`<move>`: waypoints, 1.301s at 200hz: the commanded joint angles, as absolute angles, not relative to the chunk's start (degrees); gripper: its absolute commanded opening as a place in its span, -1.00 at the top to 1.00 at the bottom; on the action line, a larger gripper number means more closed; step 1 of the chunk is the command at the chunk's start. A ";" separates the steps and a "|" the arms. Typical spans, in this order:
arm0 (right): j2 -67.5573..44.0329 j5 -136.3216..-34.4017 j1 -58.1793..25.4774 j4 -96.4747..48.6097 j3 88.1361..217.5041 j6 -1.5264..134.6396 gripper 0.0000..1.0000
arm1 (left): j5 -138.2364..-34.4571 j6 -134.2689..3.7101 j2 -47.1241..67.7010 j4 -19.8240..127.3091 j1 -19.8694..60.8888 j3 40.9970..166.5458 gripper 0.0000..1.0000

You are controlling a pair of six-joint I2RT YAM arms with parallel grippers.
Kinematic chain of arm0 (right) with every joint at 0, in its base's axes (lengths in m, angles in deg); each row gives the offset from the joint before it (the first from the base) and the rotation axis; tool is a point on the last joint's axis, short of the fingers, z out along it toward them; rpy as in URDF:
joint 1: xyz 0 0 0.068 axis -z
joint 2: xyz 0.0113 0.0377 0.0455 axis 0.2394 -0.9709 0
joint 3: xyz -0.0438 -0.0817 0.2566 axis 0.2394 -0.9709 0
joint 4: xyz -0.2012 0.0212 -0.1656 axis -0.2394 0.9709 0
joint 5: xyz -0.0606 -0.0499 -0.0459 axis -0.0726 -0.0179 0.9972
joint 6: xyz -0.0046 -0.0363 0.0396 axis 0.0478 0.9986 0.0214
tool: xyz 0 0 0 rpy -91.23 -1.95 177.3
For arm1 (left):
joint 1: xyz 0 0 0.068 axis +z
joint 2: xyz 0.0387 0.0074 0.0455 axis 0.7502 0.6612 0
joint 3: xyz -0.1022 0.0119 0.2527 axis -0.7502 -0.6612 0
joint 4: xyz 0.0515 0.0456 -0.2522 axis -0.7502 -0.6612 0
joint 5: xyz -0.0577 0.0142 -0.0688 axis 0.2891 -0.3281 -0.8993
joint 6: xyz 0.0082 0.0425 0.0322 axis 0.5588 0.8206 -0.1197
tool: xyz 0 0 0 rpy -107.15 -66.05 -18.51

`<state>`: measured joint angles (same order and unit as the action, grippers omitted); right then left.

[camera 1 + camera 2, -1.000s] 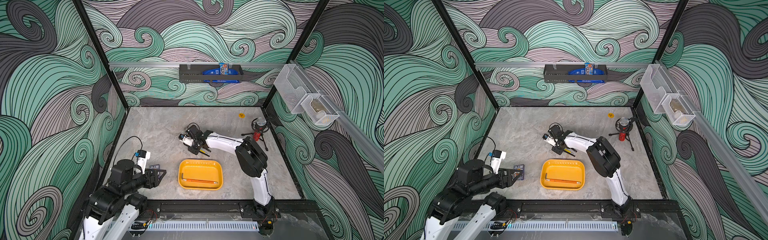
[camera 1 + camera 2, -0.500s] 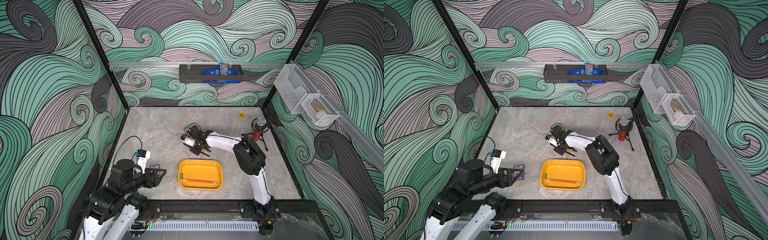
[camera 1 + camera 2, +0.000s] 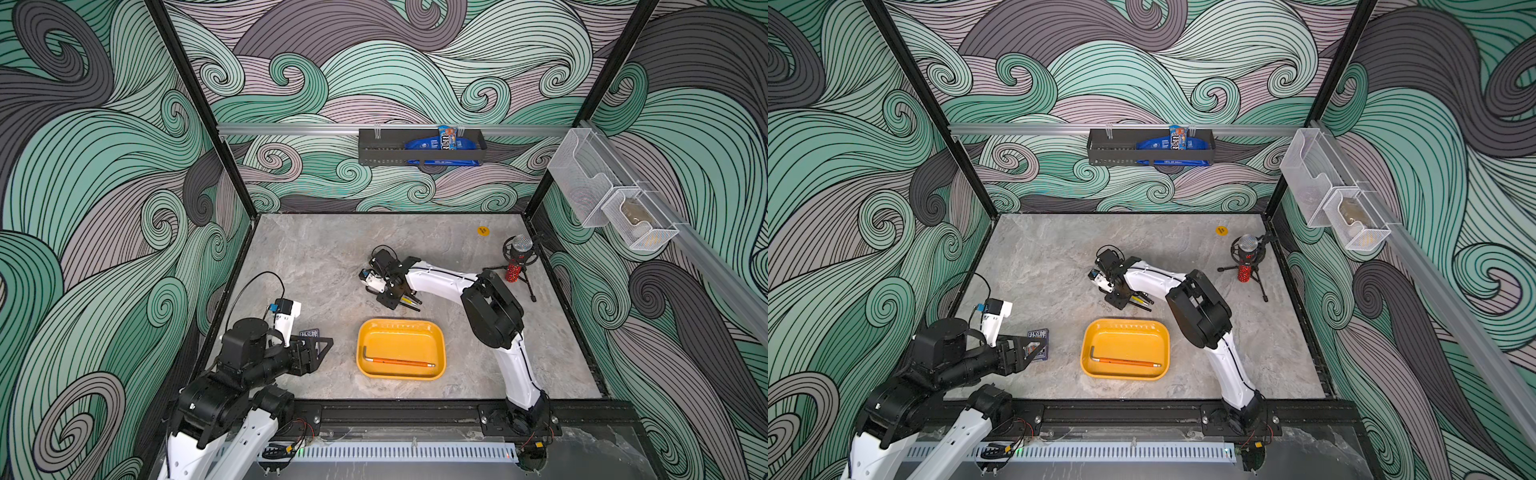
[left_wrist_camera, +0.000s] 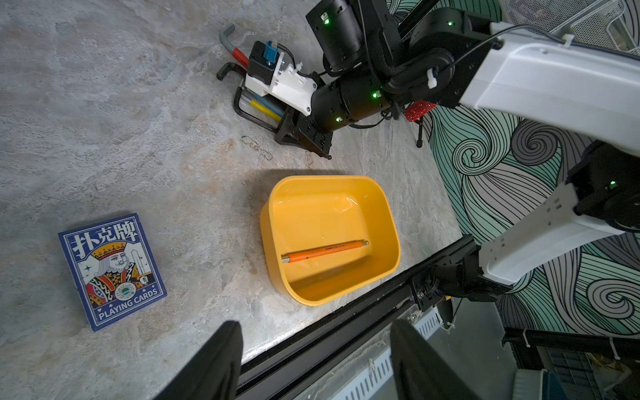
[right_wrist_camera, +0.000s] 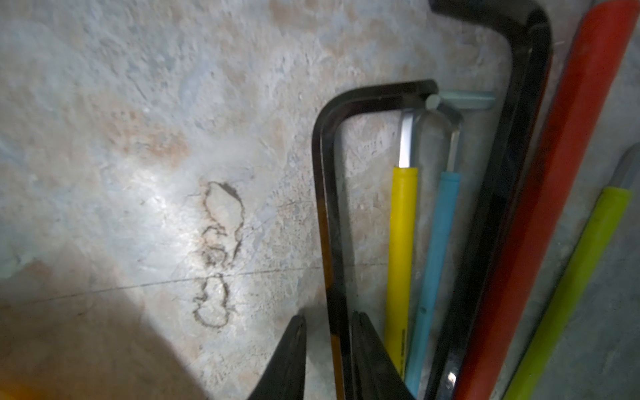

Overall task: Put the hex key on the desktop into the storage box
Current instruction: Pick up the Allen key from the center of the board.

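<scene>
So, the right gripper sits pinched narrow on the long shaft of the black hex key, which lies on the desktop just beyond the storage box; an orange hex key lies inside that box.

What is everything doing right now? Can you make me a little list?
tray: yellow, on the table, one orange hex key inside
pile: more hex keys loose on the table
right claw: down at the pile, fingers either side of a black hex key
left claw: open, empty, by the playing cards
</scene>
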<state>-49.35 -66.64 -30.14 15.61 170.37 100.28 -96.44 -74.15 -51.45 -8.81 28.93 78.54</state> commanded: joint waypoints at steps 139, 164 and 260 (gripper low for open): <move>-57.28 -63.79 -32.37 17.94 173.74 103.98 1.00 | -96.97 -73.09 -49.94 -8.55 28.66 79.95 -0.40; -56.94 -63.88 -33.14 17.97 175.21 103.84 1.00 | -96.96 -72.90 -49.85 -8.54 28.66 79.89 -0.40; -51.22 -62.32 -34.88 18.01 177.72 103.10 1.00 | -96.02 -73.20 -50.10 -8.13 28.66 79.39 -0.41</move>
